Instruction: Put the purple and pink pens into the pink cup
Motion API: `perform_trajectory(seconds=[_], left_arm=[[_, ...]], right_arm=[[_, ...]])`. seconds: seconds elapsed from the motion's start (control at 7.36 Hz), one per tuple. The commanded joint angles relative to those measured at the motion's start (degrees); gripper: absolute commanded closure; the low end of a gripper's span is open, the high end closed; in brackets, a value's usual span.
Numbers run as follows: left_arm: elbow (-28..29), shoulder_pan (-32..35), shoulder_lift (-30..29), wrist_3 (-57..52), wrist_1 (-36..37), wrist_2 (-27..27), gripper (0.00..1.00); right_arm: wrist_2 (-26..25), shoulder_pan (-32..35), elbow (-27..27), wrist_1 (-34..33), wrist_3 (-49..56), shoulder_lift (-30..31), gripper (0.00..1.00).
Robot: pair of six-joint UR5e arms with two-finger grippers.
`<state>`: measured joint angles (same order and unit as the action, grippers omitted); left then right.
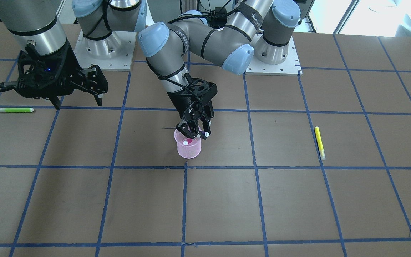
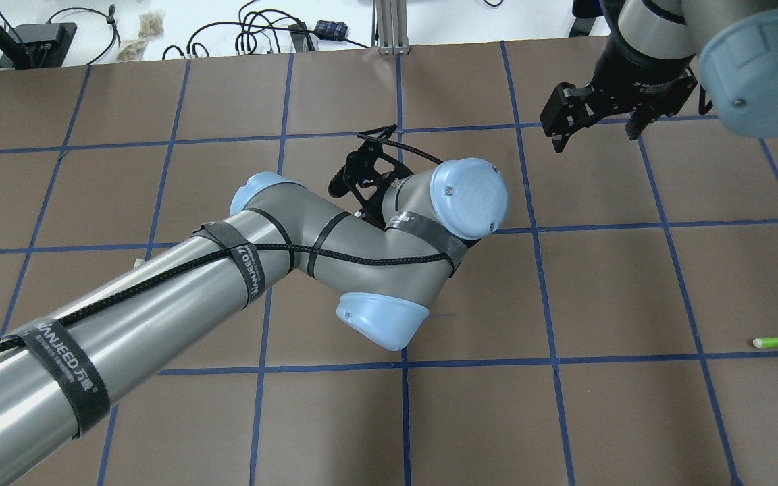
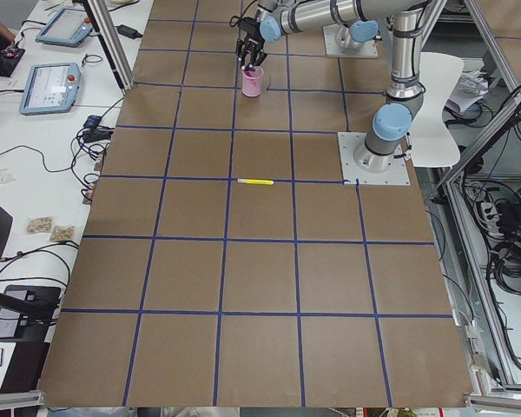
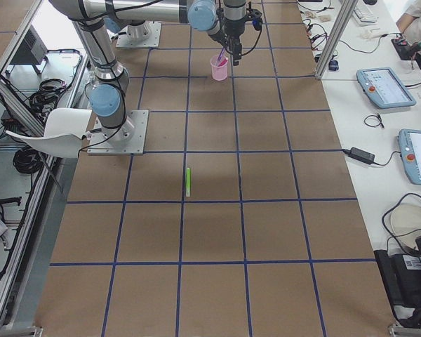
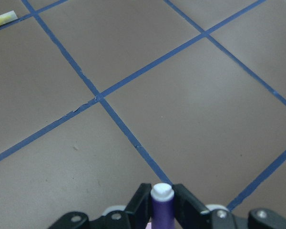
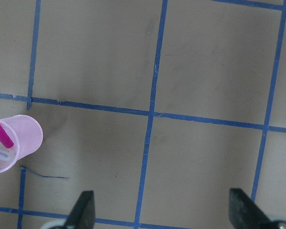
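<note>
The pink mesh cup (image 1: 189, 150) stands upright near the table's middle, where blue tape lines cross. A pink pen (image 1: 187, 142) with a white end leans inside it; the right wrist view shows the cup (image 6: 20, 138) and that pen (image 6: 2, 135) too. My left gripper (image 1: 195, 134) hangs right over the cup's rim, shut on the purple pen (image 5: 162, 210), whose white-capped end sticks up between the fingers. The pen's lower end reaches into the cup. My right gripper (image 1: 79, 100) is open and empty, above the table far from the cup.
A green pen (image 1: 14, 110) lies on the table near my right gripper. A yellow pen (image 1: 319, 142) lies on my left side, well away from the cup. My left arm's elbow hides the cup in the overhead view.
</note>
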<state>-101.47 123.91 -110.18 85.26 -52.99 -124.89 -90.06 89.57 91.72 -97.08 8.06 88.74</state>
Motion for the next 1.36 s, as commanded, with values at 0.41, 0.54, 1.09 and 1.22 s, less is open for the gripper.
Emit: perform_trajectory(seconds=[0.41, 0.54, 1.09, 1.22], left_arm=[[0.04, -0.16, -1.70, 0.52, 0.25, -1.94, 0.77], [0.04, 0.19, -1.87, 0.78, 0.25, -1.94, 0.51], [0.82, 0.29, 0.13, -2.53, -0.53, -1.33, 0.00], [1.35, -0.85, 1.62, -16.04, -0.63, -0.54, 0.00]], right_arm=[[0.24, 0.08, 0.74, -0.39, -1.74, 0.30, 0.00], [0.24, 0.08, 0.83, -0.39, -1.74, 0.30, 0.00], [0.24, 0.08, 0.83, -0.39, -1.74, 0.21, 0.00], [0.24, 0.08, 0.83, -0.39, -1.74, 0.21, 0.00]])
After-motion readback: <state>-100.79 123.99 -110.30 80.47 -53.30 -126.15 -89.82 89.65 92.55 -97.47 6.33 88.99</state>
